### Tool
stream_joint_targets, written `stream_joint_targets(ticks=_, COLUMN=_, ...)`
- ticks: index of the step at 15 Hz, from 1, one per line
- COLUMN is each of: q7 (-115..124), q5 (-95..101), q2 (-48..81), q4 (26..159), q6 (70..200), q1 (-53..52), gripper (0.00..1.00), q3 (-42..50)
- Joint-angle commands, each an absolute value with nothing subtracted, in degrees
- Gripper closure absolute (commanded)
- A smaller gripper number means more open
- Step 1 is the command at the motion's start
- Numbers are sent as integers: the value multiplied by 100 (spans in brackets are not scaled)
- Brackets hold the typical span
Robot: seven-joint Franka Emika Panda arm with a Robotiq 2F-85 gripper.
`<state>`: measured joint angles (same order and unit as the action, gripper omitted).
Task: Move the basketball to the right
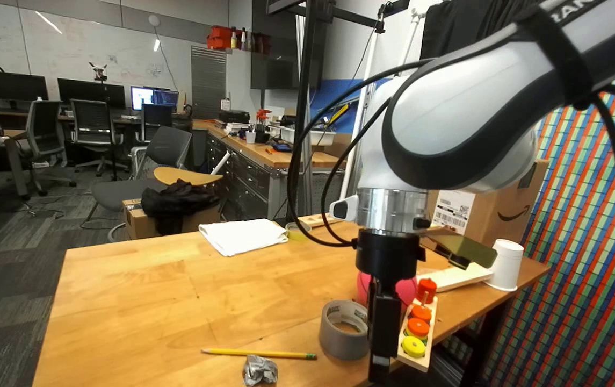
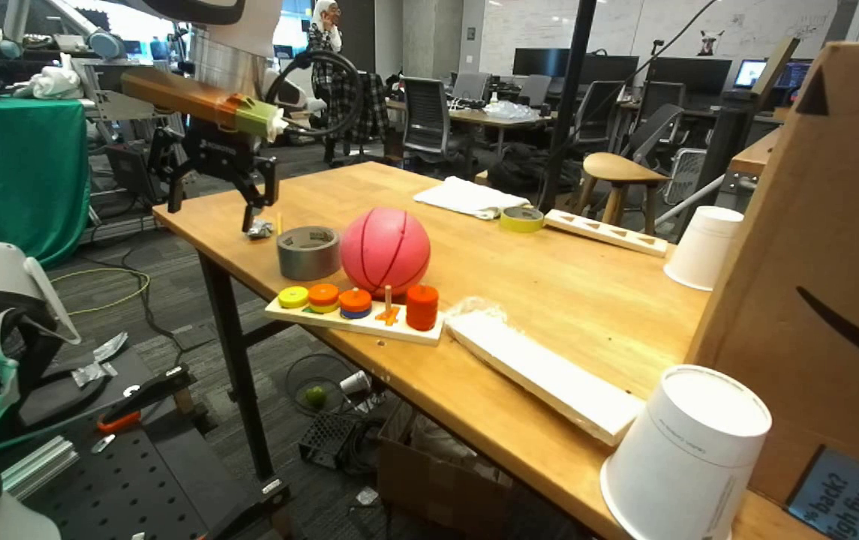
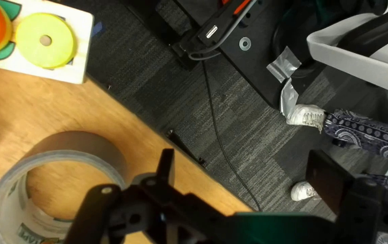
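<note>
The gripper [image 3: 243, 167] is spread wide in the wrist view, one of its two fingers [image 3: 165, 166] against the table [image 3: 109, 117], the other against dark floor [image 3: 261, 142]! One grey tape roll [image 3: 78, 143] sits close by, and here's the toy board [image 3: 78, 73], two disc stacks [image 3: 33, 37] visible, plus two white shoes [image 3: 306, 115] on the floor.

In an exterior view, there it is: one pink basketball [image 2: 385, 251] on the table, just beside the grey tape roll, the toy board with four stacks and one upright peg [image 2: 388, 297] lying in front of it. Count on: one yellow tape roll [image 2: 521, 224], two upturned white cups [image 2: 688, 457], one white cloth [image 2: 470, 197], one long pale plank [image 2: 542, 367].

And in an exterior view, the arm [image 1: 463, 107] bends in from the upper right, its end pointing straight down, the gripper edge-on and hiding the middle of the basketball. One pencil [image 1: 259, 353] and one crumpled silver scrap [image 1: 260, 371] lie near the grey tape roll.
</note>
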<state>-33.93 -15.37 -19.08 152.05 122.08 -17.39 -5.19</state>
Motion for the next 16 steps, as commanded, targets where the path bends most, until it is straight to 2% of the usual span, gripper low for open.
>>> stream_joint_targets(ticks=1, q7=-3520, q5=-1484, q2=-1348, q4=14977, q6=12443, q1=-1647, gripper=0, q3=-469)
stream_joint_targets(ticks=9, q7=-3269, q5=312, q2=-128, q4=13759, q6=12355, q1=-506, gripper=0, q3=-33)
stream_joint_targets(ticks=12, q7=-3045, q5=1099, q2=321, q4=12903, q6=12195, q1=-158, gripper=0, q3=109)
stream_joint_targets(ticks=16, q7=-2811, q5=2028, q2=340, q4=11885, q6=12094, q1=70, gripper=0, q3=190)
